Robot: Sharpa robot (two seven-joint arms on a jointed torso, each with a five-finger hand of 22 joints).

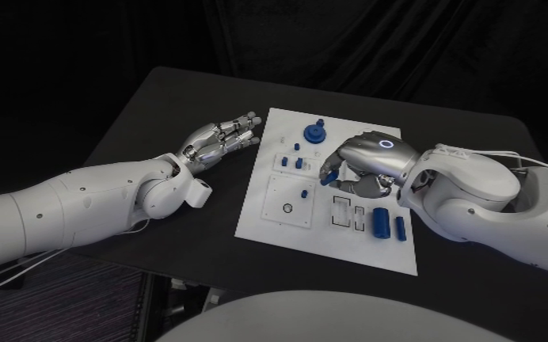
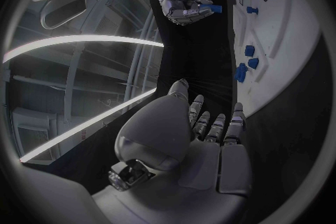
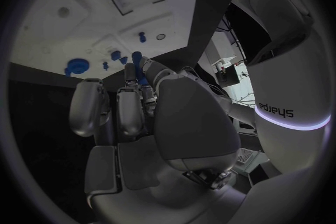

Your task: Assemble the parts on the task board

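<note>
1. Your left hand (image 1: 219, 141) hovers above the black counter (image 1: 149, 120) just beside the left edge of the white board (image 1: 325, 247). Its fingers (image 2: 217, 126) are stretched out side by side toward the board, released, with nothing in them.
2. The board sits in the middle of the counter. Near its far edge stands a large blue round piece with a knob (image 1: 314, 132). Just nearer than that, small blue pegs (image 1: 298, 163) stand in the board, and one more small blue piece (image 1: 304, 195) sits in a raised square frame toward the board's left side.
3. Your right hand (image 1: 367, 165) hovers over the middle of the board, to the right of the pegs. Its fingers are curled down and pinch a small blue part (image 2: 212, 8) at their tips; the left wrist view shows this plainly.
4. Two blue cylinders (image 1: 380, 222) lie side by side on the board's right part, near its close edge, beside two dark rectangular slots (image 1: 340, 210).
</note>
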